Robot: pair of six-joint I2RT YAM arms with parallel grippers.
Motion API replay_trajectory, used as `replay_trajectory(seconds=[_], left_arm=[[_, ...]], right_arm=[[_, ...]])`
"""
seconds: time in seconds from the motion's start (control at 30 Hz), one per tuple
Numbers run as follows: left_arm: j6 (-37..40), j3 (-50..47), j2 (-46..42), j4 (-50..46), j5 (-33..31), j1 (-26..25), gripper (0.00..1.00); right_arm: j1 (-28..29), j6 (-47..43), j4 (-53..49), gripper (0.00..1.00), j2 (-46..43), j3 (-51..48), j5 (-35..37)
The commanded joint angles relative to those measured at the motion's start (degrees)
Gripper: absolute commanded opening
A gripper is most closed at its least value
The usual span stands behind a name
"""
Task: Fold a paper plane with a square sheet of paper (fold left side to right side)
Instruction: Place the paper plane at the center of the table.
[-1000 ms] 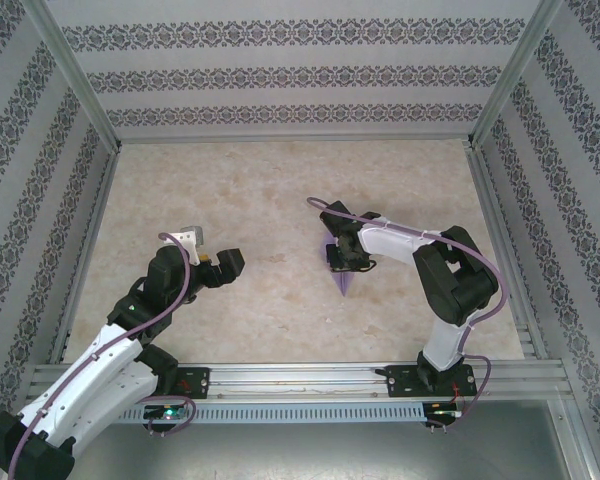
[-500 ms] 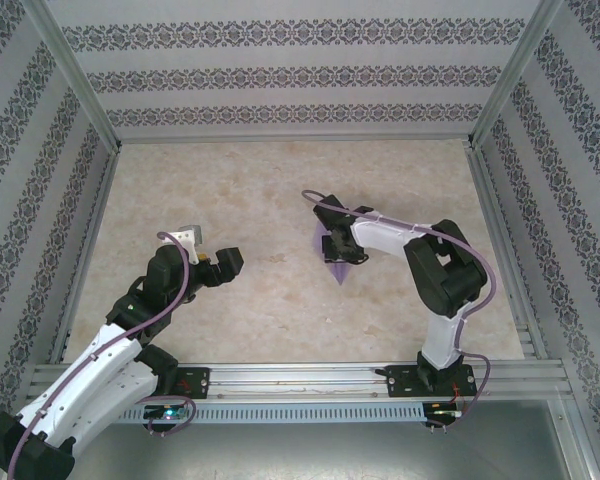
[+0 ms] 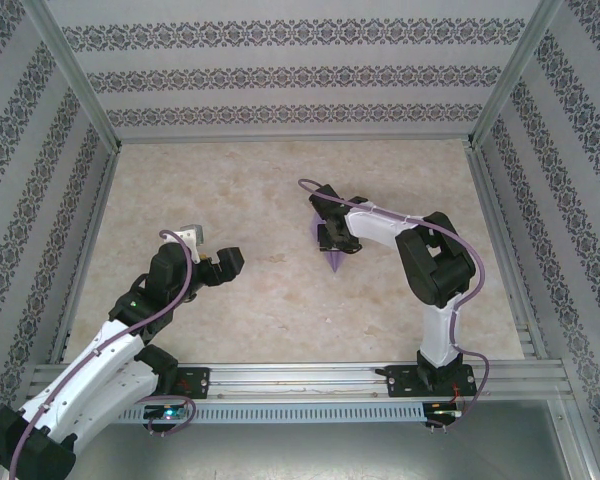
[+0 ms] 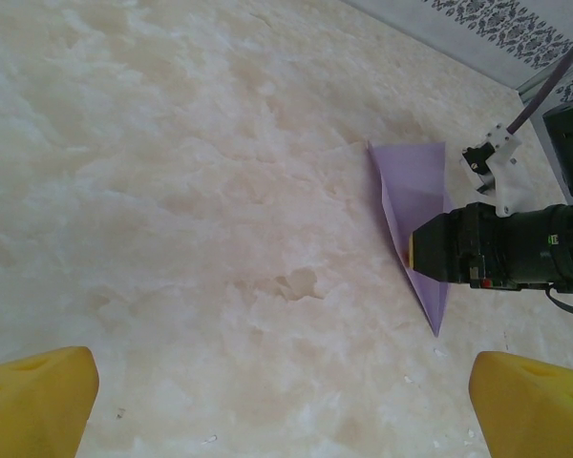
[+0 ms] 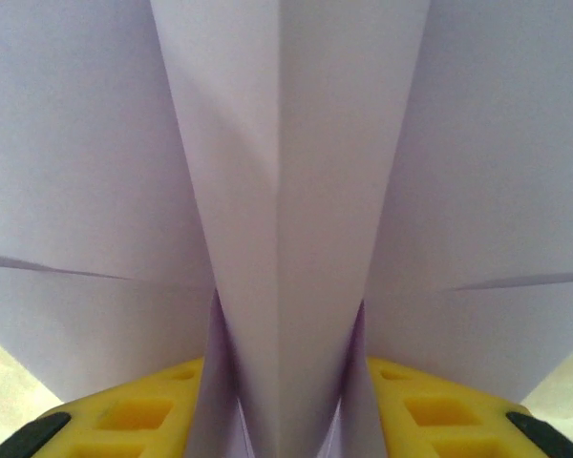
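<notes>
The square sheet of paper is folded into a narrow lavender paper plane that sits right of the table's middle, its point toward the near edge. My right gripper is on its wider part. In the right wrist view the plane's raised centre fold stands between the yellow fingers, which press its sides. In the left wrist view the plane lies low on the table under the right gripper. My left gripper hovers open well to the left, its yellow fingertips wide apart with nothing between them.
The marble-patterned table is boxed in by patterned walls and aluminium posts. A metal rail runs along the near edge by the arm bases. Small white specks lie on the table near the plane's tip.
My right gripper has moved away from the near edge and slightly left, taking the plane with it, and its jaws have widened a little. The left arm has stayed still.
</notes>
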Motion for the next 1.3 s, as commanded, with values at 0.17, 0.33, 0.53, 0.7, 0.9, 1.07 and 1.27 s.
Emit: replay_trajectory(seconds=[0.17,0.33,0.53,0.7,0.9,1.07,1.27], left_arm=[[0.55,1.93,0.26,-0.73,0.09,1.03,1.00],[0.41,1.96,0.42,-0.51,0.18,1.08,1.00],[0.84,2.76,0.61,-0.62,0.40,1.08,1.00],[1.01,3.17,0.60,-0.82,0.43,1.26,1.00],[0.07,4.43,1.08,-1.15,0.72,2.41,1.00],[1.52,6.27,2.09,-2.65,-0.44,4.24,1.00],[6.72,9.50,3.38,-6.15,-3.04,10.50,1.00]], right_arm=[[0.07,-0.32,-1.81,0.38,-1.94,0.65,-0.03],[0.31,-0.74,-2.25,0.38,-3.05,0.23,0.04],[0.53,-1.43,-2.58,0.41,-4.31,-0.41,-0.56],[0.95,-1.29,-3.03,0.44,-6.25,-1.19,-0.23],[1.41,-0.87,-4.51,0.48,-11.24,-2.78,0.21],[1.52,-1.67,-4.49,0.59,-20.23,-7.15,0.95],[-0.23,-4.36,-4.35,0.80,-33.63,-14.23,3.42]])
